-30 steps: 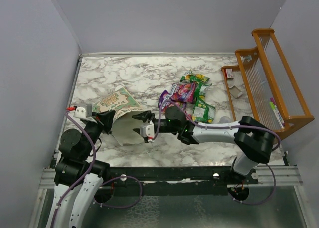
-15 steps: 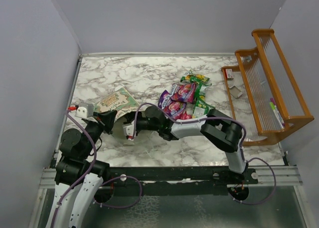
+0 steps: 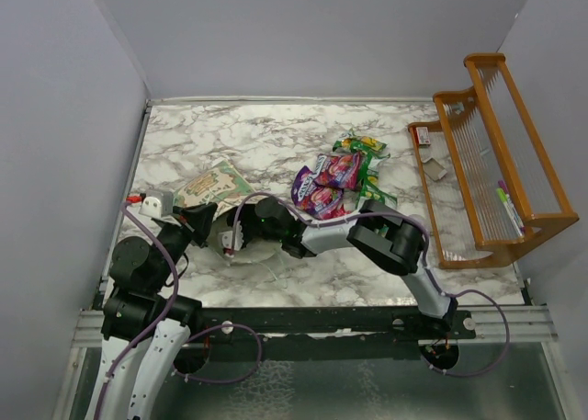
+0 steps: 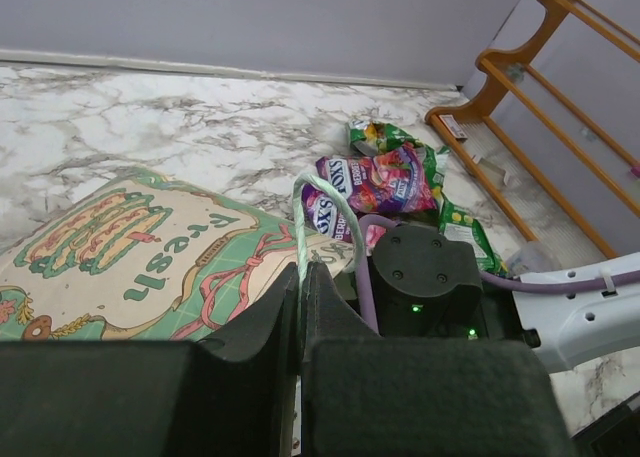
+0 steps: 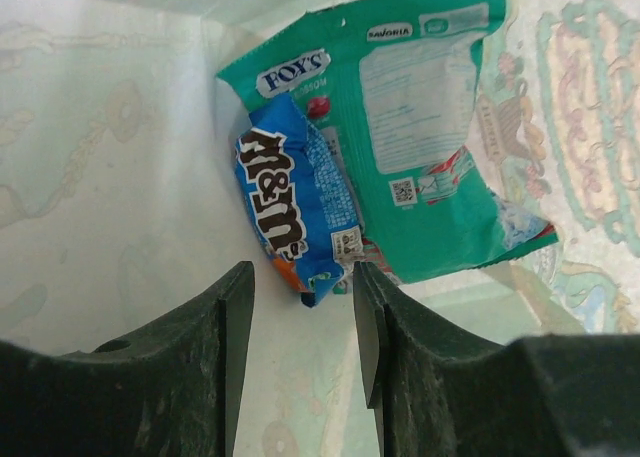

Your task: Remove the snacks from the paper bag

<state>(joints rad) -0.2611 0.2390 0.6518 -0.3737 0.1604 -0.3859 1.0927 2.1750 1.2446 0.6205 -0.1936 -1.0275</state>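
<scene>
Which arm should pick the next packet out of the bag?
Right. The right gripper is open inside the paper bag, aimed at the blue M&M's packet overlapping a green packet. The left gripper is shut on the bag's handle, probably best left holding it.

The table before me is white marble veined with grey, shut in by plain grey walls. At my far right an orange wooden rack stands on it, close against the side wall. In the rack's tray lie a small white-and-red card and, nearer me, a few coloured markers.
</scene>
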